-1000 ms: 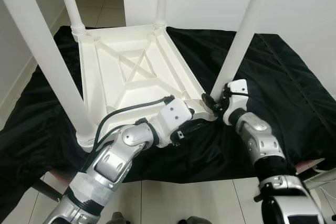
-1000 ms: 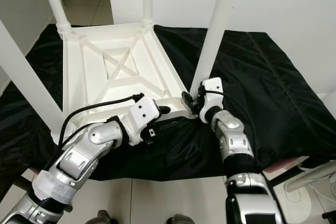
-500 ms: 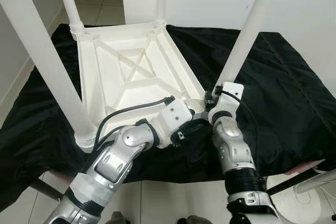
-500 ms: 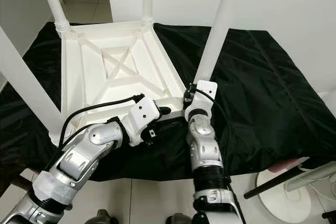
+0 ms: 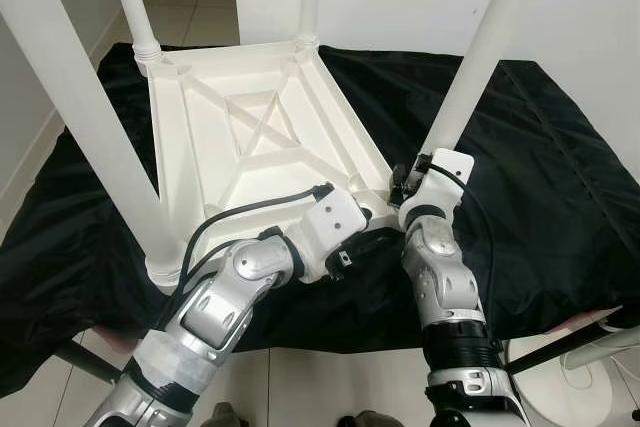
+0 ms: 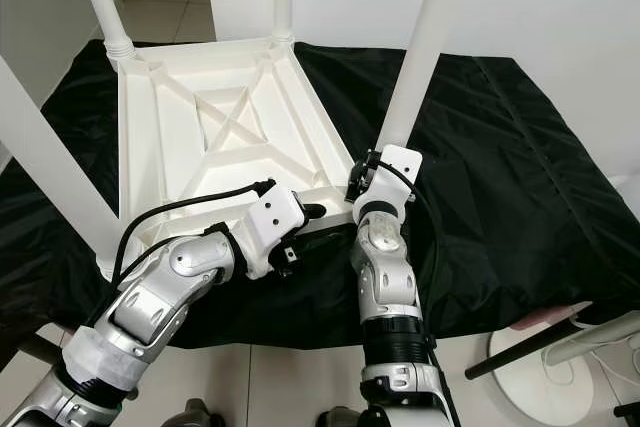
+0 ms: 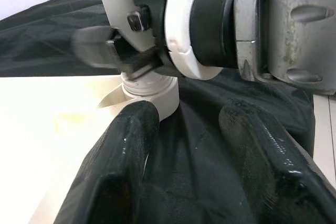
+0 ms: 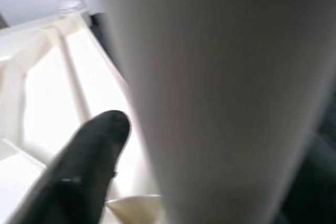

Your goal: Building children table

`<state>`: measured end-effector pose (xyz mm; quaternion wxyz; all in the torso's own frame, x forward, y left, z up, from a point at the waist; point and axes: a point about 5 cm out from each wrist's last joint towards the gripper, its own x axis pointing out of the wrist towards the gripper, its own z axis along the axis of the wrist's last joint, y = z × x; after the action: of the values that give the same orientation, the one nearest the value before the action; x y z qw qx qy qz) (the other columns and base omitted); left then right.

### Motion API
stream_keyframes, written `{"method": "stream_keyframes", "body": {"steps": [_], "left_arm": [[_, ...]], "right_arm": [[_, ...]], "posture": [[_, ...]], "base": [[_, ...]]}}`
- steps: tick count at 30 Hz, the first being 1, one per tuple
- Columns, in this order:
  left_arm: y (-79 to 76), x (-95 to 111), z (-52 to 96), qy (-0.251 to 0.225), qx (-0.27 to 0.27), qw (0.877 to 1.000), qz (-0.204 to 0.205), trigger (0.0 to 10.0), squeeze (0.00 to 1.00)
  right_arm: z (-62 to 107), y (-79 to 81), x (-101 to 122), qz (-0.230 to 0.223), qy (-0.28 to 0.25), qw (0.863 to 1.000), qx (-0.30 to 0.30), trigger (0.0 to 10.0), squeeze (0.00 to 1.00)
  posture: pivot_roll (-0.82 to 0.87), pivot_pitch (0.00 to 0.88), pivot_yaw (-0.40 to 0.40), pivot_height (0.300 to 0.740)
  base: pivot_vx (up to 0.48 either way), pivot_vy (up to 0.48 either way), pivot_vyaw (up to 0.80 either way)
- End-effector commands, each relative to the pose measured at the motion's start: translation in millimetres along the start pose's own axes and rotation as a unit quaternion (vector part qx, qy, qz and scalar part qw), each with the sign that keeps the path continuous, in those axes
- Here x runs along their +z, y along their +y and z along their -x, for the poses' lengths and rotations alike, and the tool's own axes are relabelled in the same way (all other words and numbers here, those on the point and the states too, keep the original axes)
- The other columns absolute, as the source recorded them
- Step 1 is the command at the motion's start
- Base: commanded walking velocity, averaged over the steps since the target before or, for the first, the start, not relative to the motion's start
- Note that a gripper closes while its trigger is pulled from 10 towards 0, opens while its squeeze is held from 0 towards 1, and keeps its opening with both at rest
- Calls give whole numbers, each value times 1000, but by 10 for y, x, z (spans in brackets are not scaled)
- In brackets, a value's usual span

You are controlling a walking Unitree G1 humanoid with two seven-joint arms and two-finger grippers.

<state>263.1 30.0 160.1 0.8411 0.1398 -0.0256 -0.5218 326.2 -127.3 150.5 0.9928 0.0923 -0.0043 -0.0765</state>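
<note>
A white children's table [image 5: 250, 137] lies upside down on a black cloth [image 5: 540, 167], its legs pointing up. My right gripper [image 5: 398, 187] is at the base of the near right leg [image 5: 470, 67], open around it just above the socket [image 7: 152, 93]. In the right wrist view one black finger [image 8: 89, 156] stands clear of the leg [image 8: 220, 87], and the other finger is hidden behind it. My left gripper [image 5: 375, 240] sits low at the same corner of the table. Its fingers [image 7: 121, 171] are open, with black cloth between them.
The near left leg [image 5: 80, 117] rises close to my left arm. Two more legs stand at the far corners. A white wall is behind the cloth and tiled floor is in front. A white round stand [image 6: 560, 367] sits on the floor at lower right.
My right forearm has swung in from the right and now stands nearly straight below the leg base, with the gripper open around the leg. The left arm has not moved.
</note>
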Motion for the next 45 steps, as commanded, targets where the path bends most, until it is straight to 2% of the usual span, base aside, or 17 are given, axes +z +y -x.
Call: {"method": "stream_keyframes", "body": {"steps": [1,3,4,6,10,12,17,19,20,23,30,32,33,34,35,36,45], "left_arm": [[-43,-2,0,5,-14,1000,-5,10000,0],[-42,-3,2,5,-13,1000,-5,10000,0],[-40,-3,2,5,-13,1000,-5,10000,0],[-38,-2,3,5,-13,1000,-5,10000,0],[-33,-3,6,5,-13,1000,-6,10000,0],[-33,-3,6,5,-13,1000,-6,10000,0],[-22,-1,6,5,-12,1000,-5,10000,0],[-20,0,2,5,-12,1000,-5,10000,0],[-20,0,2,5,-12,1000,-5,10000,0],[4,5,-2,5,-11,1000,-5,10000,0],[15,10,-4,5,-12,1000,-7,10000,0],[33,15,-4,5,-11,1000,-8,10000,0],[33,15,-4,5,-11,1000,-8,10000,0],[43,17,-2,5,-9,1000,-9,10000,0],[43,17,-2,5,-9,1000,-9,10000,0],[50,17,1,6,-6,1000,-9,10000,0],[64,11,31,7,8,1000,-6,10000,0]], "right_arm": [[15,-10,0,-4,-3,1000,6,10000,1000],[12,-9,8,-3,-5,1000,15,10000,1000],[11,-12,20,-7,-6,999,33,10000,0],[9,-30,35,-4,-8,998,65,10000,0],[-20,-275,37,37,-3,988,148,10000,0],[-20,-275,37,37,-3,988,148,10000,0],[-58,-449,19,82,5,978,193,10000,0],[-86,-517,7,110,10,963,245,10000,0],[-86,-517,7,110,10,963,245,10000,0],[-154,-525,-7,141,18,943,302,10000,0],[-223,-517,15,153,21,930,334,10000,0],[-310,-479,46,174,26,917,358,10000,0],[-310,-479,46,174,26,917,358,10000,0],[-346,-464,53,187,31,909,370,5333,0],[-346,-464,53,187,31,909,370,5333,0],[-370,-460,55,196,37,904,377,157,0],[-395,-621,-12,208,65,895,389,0,0]], "posture": [[-16,0,-50,740],[-16,0,-50,740],[-17,0,-48,740],[-18,0,-47,740],[-22,0,-46,740],[-22,0,-46,740],[-30,0,-39,740],[-31,0,-33,740],[-31,0,-33,740],[-35,0,-22,740],[-37,0,-15,740],[-37,0,-9,740],[-37,0,-9,740],[-33,0,-14,740],[-33,0,-14,740],[-27,0,-20,740],[-14,0,-36,740]], "base": [[0,0,0],[0,0,0],[0,0,0],[0,0,0],[0,0,0],[0,0,0],[0,0,0],[0,0,0],[0,0,0],[0,0,0],[0,0,0],[0,0,0],[0,0,0],[0,0,0],[0,0,0],[0,0,0],[0,0,0]]}}
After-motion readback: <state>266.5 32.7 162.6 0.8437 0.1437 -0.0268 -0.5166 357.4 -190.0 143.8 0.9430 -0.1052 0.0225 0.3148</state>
